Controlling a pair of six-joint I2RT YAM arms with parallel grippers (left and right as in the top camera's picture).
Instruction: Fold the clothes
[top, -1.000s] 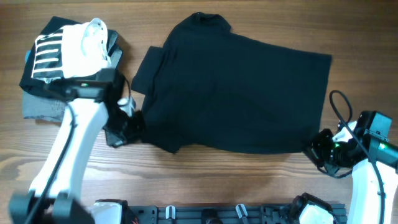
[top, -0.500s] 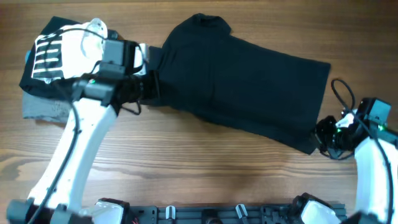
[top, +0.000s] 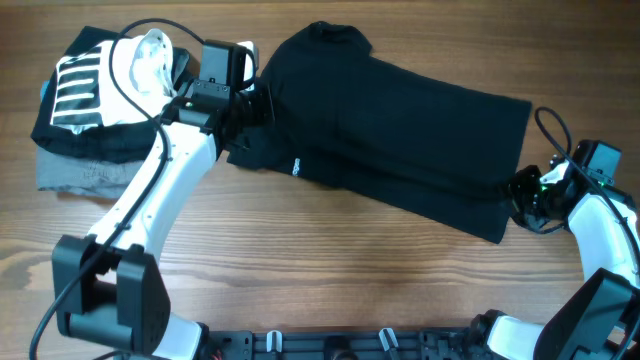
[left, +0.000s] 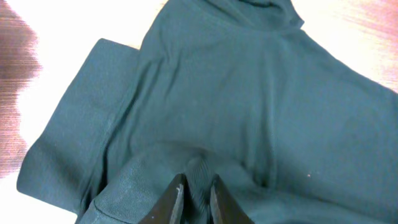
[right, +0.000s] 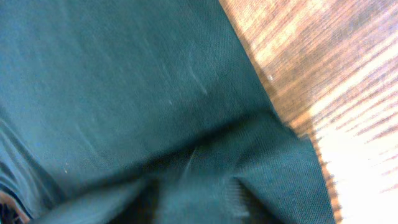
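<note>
On the table (top: 300, 260) lies the black shirt (top: 400, 110), across the middle. Its tiny white label (top: 297, 167) shows at the near edge, too small to read. The left claw (left: 194, 198) pinches a shirt fold by the sleeve. The right claw (top: 522, 192) sits at the shirt's right corner; its grip cannot be told. Bare wood runs along the near side.

The T-shirt (top: 400, 130) lies behind the tips of the right pincer (top: 518, 190), and the white label (top: 297, 167) is too small to read.

Robot lab bench: left arm (top: 150, 200), right arm (top: 603, 218), cabled, wooden table (top: 300, 270).
</note>
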